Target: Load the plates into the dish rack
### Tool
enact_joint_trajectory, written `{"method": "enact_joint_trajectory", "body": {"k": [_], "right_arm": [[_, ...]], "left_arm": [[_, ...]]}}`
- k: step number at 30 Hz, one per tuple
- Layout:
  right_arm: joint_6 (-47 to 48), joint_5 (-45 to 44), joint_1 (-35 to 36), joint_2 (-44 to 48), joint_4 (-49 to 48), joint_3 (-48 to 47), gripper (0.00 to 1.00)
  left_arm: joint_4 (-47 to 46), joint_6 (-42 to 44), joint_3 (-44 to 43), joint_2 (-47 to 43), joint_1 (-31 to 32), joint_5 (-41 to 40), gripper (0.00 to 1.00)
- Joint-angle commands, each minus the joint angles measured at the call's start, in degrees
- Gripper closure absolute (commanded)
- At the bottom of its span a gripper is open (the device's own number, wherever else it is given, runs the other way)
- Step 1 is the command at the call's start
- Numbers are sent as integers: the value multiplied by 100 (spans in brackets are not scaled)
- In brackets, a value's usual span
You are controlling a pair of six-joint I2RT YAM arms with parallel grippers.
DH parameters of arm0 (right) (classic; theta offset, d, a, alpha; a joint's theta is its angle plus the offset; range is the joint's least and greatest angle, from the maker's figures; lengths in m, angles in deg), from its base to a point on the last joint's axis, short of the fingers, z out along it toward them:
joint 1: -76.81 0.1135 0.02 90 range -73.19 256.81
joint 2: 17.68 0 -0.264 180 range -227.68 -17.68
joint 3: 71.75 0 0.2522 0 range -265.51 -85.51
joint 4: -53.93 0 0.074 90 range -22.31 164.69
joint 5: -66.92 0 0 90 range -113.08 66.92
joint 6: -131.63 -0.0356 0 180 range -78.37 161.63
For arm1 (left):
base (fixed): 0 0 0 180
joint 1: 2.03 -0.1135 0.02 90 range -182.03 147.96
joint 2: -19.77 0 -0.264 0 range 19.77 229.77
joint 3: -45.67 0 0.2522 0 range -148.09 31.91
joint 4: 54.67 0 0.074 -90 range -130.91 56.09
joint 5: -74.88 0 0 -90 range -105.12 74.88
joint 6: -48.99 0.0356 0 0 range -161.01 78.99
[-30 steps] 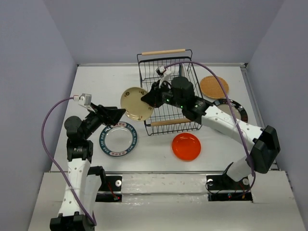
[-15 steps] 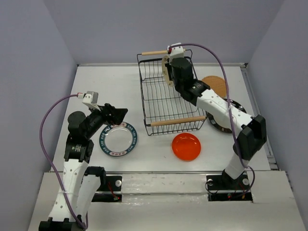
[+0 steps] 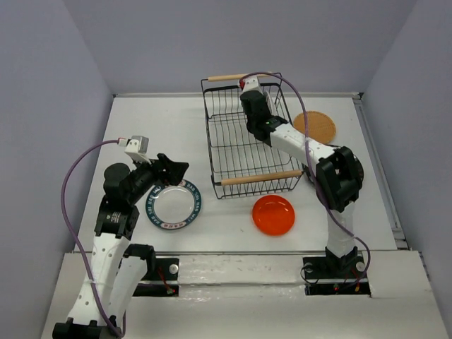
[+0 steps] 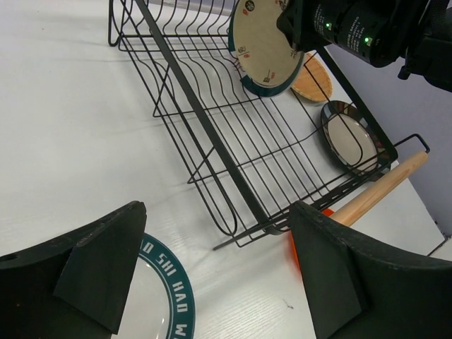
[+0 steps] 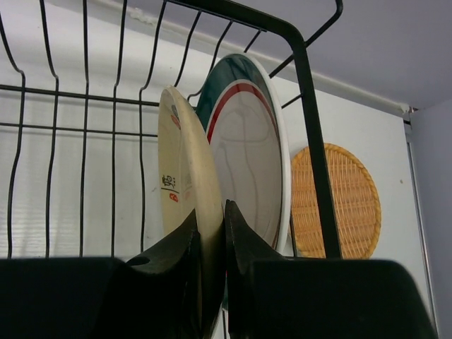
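right gripper [image 5: 212,240] pinching beige plate [image 5: 185,155] by rim, upright to slot into dish rack [image 5: 308,120] far end beside racked green-rimmed plate [image 5: 247,155] | left gripper [image 4: 215,279] spread above tabletop green-rimmed plate [image 3: 174,205]

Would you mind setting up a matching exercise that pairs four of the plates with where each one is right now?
Things: 1 beige plate; 2 orange plate; 3 woven plate; 4 lettered green-rimmed plate.
Places: A on the table, right of the dish rack; B on the table beneath the left gripper; C upright in the rack, pinched by the right gripper; D on the table before the rack's near handle.
Pairs: 1-C; 2-D; 3-A; 4-B.
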Motion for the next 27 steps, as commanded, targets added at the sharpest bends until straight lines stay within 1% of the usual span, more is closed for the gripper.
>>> {"method": "enact_joint_trajectory", "body": {"k": [1, 8, 16, 23, 24, 25, 26, 27], "right_arm": [[147, -427, -23, -3, -524, -433, 93], [-55, -357, -128, -170, -551, -187, 93], [-152, -260, -295, -434, -551, -134, 93], [-520, -93, -295, -583, -551, 59, 93], [-565, -110, -295, -592, -551, 68, 90], [-617, -145, -295, -583, -551, 77, 84], [-687, -180, -295, -566, -542, 77, 76], [-714, -181, -295, -548, -533, 68, 61]], "left_arm": [[-112, 94, -187, 6, 49, -20, 7], [-120, 85, -187, 59, 57, -38, 7], [-155, 59, -169, 103, 57, -20, 7], [-156, 24, -152, 94, 57, -46, 7], [-164, 32, -152, 94, 57, -38, 7], [-164, 32, -134, 94, 57, -46, 8], [-182, 15, -134, 94, 57, -46, 8], [-199, 15, -125, 103, 57, -38, 9]]}}
